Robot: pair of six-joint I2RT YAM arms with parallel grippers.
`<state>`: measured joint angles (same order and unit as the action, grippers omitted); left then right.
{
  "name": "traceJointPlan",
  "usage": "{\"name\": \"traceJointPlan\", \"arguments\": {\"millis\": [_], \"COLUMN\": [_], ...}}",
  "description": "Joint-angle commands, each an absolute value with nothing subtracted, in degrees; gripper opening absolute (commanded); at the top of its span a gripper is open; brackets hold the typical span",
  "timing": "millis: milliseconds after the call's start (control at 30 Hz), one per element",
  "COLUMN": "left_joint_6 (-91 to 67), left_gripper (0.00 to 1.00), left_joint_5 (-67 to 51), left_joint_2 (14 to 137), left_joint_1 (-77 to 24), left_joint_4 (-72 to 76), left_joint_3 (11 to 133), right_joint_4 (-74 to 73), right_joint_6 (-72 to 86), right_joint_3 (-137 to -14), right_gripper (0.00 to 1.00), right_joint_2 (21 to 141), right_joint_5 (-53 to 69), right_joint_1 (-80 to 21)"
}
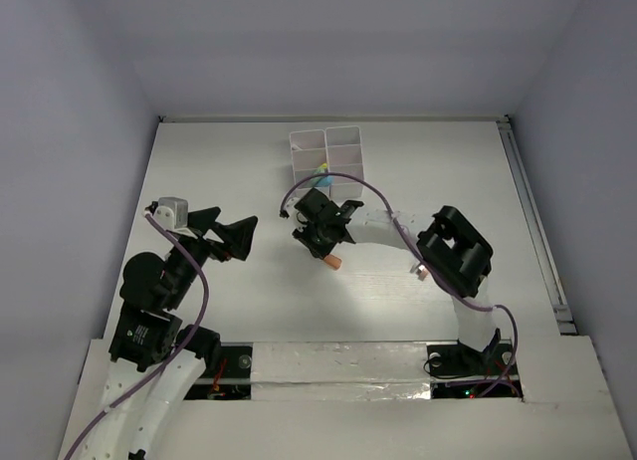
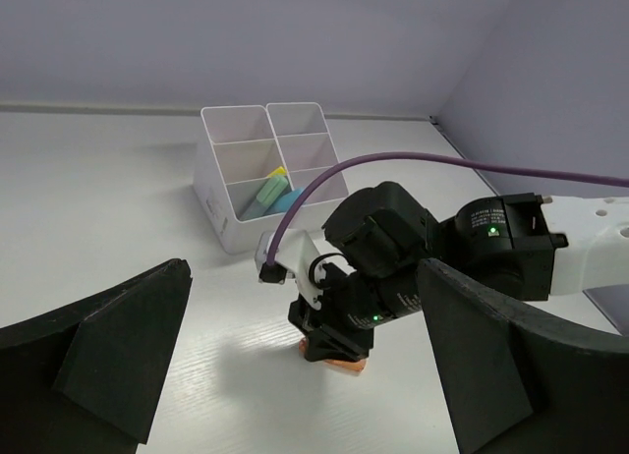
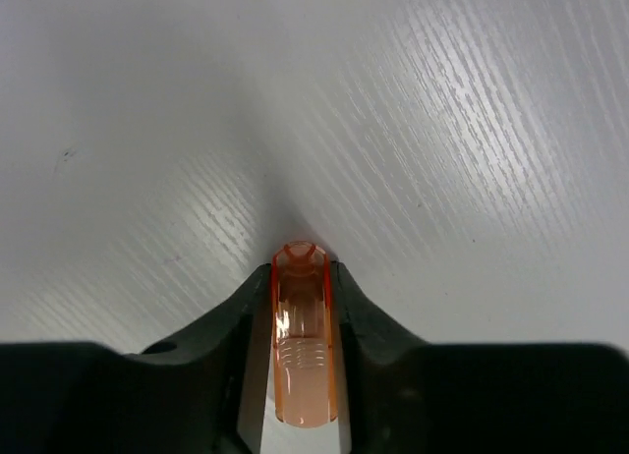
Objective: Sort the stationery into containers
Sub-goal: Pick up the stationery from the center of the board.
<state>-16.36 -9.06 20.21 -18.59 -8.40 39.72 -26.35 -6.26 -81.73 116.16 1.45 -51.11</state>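
Pick step: my right gripper (image 3: 300,277) clenches the orange marker (image 3: 300,361) between its 2 jaws. My left gripper (image 1: 227,233) stands released. Next, I judge, I must lift it toward the organizer (image 1: 309,141) near my jaws.

orange marker (image 1: 334,262) largely hidden by right claw (image 1: 327,250), organizer (image 2: 214,184) contents unclear

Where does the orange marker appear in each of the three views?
Top external: orange marker at centre, below the white organizer.
Left wrist: low centre, under the right gripper.
Right wrist: bottom centre, between the black fingers.
Shared landmark: the right gripper, closed around it.
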Motion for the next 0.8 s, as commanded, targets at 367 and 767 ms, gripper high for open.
{"name": "traceJointPlan", "arguments": {"millis": [367,767], "left_joint_6": [-16.0,-16.08], "left_gripper": [0.99,0.99], "left_joint_5": [-9.76,-9.23], "left_joint_2": [18.98,20.13], "left_joint_1": [-18.19,-18.19], "left_joint_4": [-5.71,-5.54], "left_joint_3": [39.29,39.37], "right_joint_4": [-14.69,24.33], "right_joint_6": [-0.09,8.35], "right_joint_3": [-80.59,-80.5], "right_gripper": [0.0,0.0], "right_joint_2": [108.29,103.96], "right_joint_5": [-2.55,-3.77], "right_joint_1": [-48.44,-34.03]}}
